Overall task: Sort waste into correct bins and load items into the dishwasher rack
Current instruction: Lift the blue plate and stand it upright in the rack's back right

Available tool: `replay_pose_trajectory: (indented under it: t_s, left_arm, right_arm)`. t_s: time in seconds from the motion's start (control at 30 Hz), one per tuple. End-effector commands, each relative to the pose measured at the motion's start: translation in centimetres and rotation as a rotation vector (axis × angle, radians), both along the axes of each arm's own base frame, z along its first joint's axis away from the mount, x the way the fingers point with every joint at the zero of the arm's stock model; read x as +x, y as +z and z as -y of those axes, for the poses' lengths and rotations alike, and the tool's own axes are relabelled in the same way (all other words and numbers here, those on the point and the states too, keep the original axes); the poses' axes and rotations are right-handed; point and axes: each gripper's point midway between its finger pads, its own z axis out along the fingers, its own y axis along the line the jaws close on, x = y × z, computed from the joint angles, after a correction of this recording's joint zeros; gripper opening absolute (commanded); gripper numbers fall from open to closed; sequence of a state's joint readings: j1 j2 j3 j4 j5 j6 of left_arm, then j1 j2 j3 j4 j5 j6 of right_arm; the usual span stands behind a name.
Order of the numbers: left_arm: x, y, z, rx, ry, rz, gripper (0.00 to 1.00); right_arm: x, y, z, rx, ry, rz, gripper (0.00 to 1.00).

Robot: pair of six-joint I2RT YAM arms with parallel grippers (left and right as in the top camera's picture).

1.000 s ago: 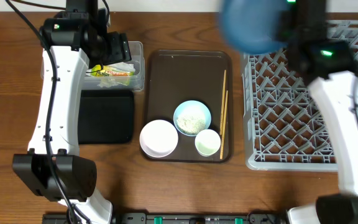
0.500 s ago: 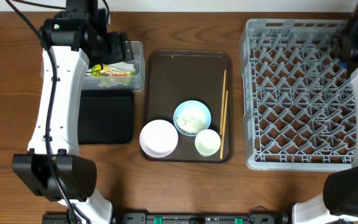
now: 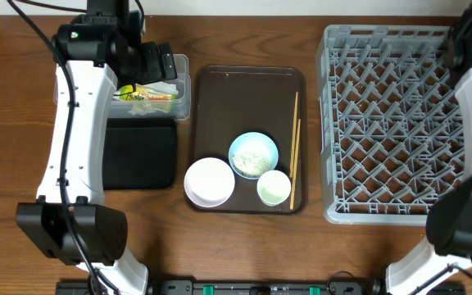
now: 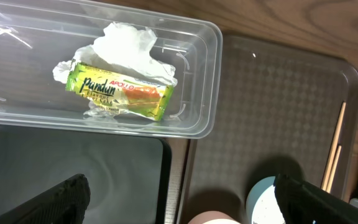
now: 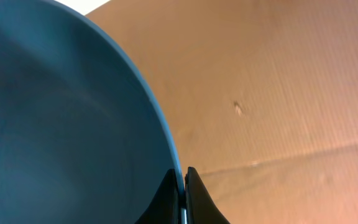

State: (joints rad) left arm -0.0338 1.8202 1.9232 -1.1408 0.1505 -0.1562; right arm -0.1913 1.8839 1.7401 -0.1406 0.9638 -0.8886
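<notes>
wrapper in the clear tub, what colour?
Yellow-green wrapper with an orange patch; clearest in left wrist view.

Right end effector [image 5: 181,190] swung blue dish [image 5: 61,124] rightward.

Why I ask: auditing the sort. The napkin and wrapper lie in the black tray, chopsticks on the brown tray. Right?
Not the black tray: the left wrist view shows napkin and wrapper in the clear tub. The chopsticks are on the brown tray.

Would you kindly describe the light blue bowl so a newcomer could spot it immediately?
Find the brown serving tray mid-table. Three round vessels cluster at its near end; the light blue bowl is the one holding rice, between the empty white bowl and small pale cup.
</notes>
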Motion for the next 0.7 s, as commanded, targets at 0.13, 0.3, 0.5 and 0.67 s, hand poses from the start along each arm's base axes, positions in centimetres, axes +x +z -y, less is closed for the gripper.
replay_pose_trajectory:
  t_s: [0.13, 0.3, 0.5, 0.67]
  left_arm:
    - [0.1, 0.6, -0.3, 0.013, 0.001, 0.019, 0.97]
    - [0.1, 0.6, -0.3, 0.013, 0.001, 0.019, 0.97]
    - [0.1, 0.6, -0.3, 0.013, 0.001, 0.019, 0.98]
    - [0.1, 0.6, -0.3, 0.013, 0.001, 0.019, 0.97]
  right_arm:
    - [1.2, -2.3, 2.5, -0.103, 0.023, -0.252, 0.01]
    - [2.1, -4.7, 3.2, -0.081, 0.065, -0.303, 0.01]
    - [3.3, -9.3, 2.0, -0.008, 0.189, -0.442, 0.01]
    - [3.2, -11.7, 1.9, 0.013, 0.181, -0.511, 0.01]
